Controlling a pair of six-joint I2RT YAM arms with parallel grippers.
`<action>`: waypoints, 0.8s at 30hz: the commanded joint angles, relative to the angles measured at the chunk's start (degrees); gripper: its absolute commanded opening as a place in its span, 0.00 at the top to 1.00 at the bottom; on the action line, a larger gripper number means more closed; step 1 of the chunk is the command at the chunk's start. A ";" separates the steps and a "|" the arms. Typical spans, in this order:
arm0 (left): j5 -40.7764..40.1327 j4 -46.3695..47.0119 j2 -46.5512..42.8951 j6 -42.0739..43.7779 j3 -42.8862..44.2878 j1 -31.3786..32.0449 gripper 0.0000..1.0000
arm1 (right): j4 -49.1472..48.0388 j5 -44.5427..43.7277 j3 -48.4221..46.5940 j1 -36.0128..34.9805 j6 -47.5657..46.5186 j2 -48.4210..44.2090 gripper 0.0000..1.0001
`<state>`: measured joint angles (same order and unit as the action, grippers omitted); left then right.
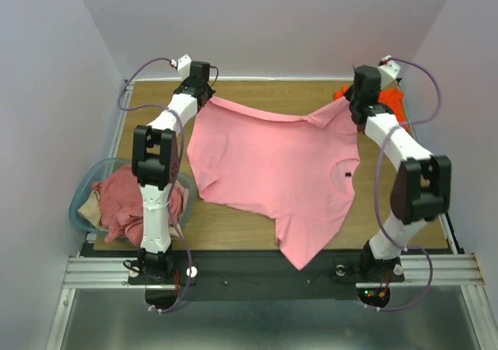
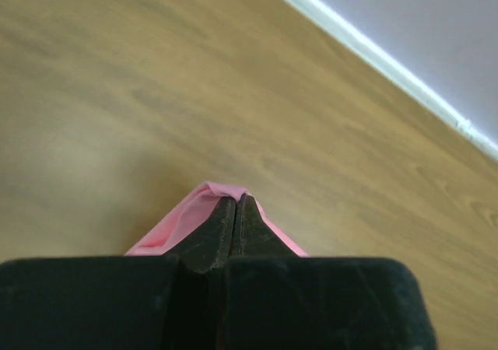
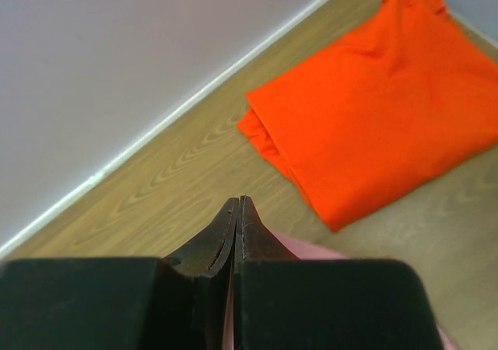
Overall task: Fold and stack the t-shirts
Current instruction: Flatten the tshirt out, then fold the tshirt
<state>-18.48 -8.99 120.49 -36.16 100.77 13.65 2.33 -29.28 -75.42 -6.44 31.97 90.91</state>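
A light pink t-shirt point(image 1: 272, 171) is stretched across the table, lifted at its two far corners. My left gripper point(image 1: 204, 98) is shut on the far-left corner; in the left wrist view pink fabric point(image 2: 175, 227) wraps around the closed tips of that gripper point(image 2: 236, 199). My right gripper point(image 1: 355, 106) is shut on the far-right corner, and a strip of pink fabric point(image 3: 315, 251) shows beside its closed tips point(image 3: 238, 201). The shirt's near end droops over the table's front edge. A folded bright orange t-shirt point(image 3: 373, 109) lies at the back right point(image 1: 394, 101).
A clear bluish plastic tub point(image 1: 81, 202) stands at the left edge of the table, holding crumpled dusty rose shirts point(image 1: 120, 198) and a tan one point(image 1: 92, 210). White walls close in the wooden table point(image 1: 233, 229) on three sides.
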 commanded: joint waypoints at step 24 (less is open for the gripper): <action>8.63 3.11 7.49 2.67 9.36 -6.62 1.00 | -4.80 6.86 3.43 0.11 0.90 3.31 1.00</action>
<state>-10.17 -6.81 133.97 -35.07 111.37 8.64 -2.87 -24.62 -73.56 -6.44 31.70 99.59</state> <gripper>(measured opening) 0.025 0.012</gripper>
